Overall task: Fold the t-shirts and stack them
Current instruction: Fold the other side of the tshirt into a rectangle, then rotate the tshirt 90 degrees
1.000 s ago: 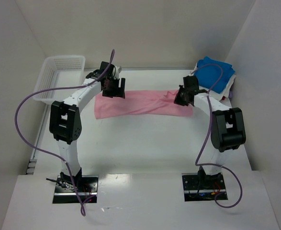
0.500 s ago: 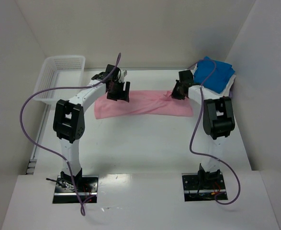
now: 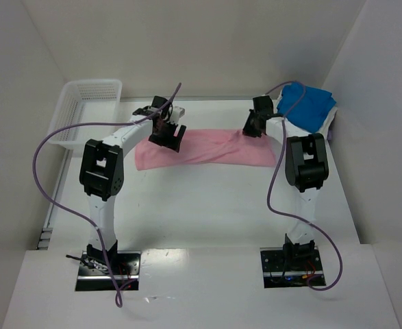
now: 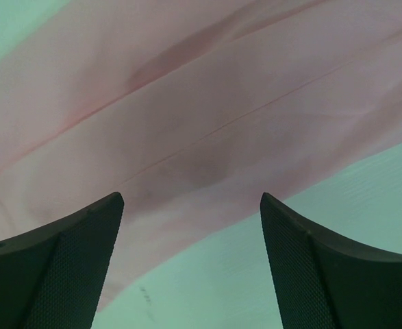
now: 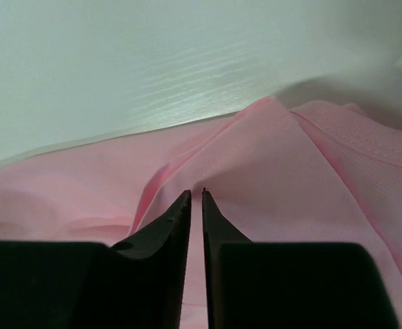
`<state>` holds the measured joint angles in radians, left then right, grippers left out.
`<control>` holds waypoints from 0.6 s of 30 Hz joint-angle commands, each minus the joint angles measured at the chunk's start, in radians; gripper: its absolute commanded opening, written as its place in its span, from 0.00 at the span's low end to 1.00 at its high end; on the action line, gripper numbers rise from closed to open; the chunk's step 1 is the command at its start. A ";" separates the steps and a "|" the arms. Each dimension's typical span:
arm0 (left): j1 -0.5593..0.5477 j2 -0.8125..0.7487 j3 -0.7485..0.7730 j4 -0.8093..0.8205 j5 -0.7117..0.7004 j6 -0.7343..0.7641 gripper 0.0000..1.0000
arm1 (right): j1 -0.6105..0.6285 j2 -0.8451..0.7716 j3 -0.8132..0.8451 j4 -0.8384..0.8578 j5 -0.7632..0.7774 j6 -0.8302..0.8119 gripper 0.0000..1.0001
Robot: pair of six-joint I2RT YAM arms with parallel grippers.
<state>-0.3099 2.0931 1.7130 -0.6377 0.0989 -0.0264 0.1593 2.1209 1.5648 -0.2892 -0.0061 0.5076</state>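
Tip for the fold: drop left tool (image 4: 190, 205), spread wide and empty over the left end of pink t-shirt (image 3: 214, 147) banded across the surface (image 3: 207, 199), straight onto both layers before closing. Same at the right end with right tool (image 5: 195, 195), pinched to a sliver; not holding cloth. Lift both ends evenly, then carry toward blue t-shirt (image 3: 310, 106) stacked on white t-shirt (image 3: 331, 125), far right.

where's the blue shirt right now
In the top view the blue t-shirt lies at the far right corner of the table, on a white cloth, just right of the right gripper and past the right end of the pink t-shirt.
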 commanded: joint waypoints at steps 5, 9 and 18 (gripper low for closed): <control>0.023 -0.017 0.026 0.119 0.064 0.407 0.91 | 0.008 -0.170 0.067 -0.017 -0.021 -0.017 0.49; 0.040 0.072 0.074 0.066 0.021 0.514 0.91 | 0.008 -0.247 0.017 -0.044 -0.048 -0.006 0.67; 0.040 0.101 -0.049 0.081 -0.172 0.563 0.92 | 0.008 -0.397 -0.107 -0.059 -0.028 0.020 0.76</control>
<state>-0.2687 2.1817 1.7024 -0.5522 0.0038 0.4761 0.1593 1.7721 1.4796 -0.3296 -0.0410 0.5216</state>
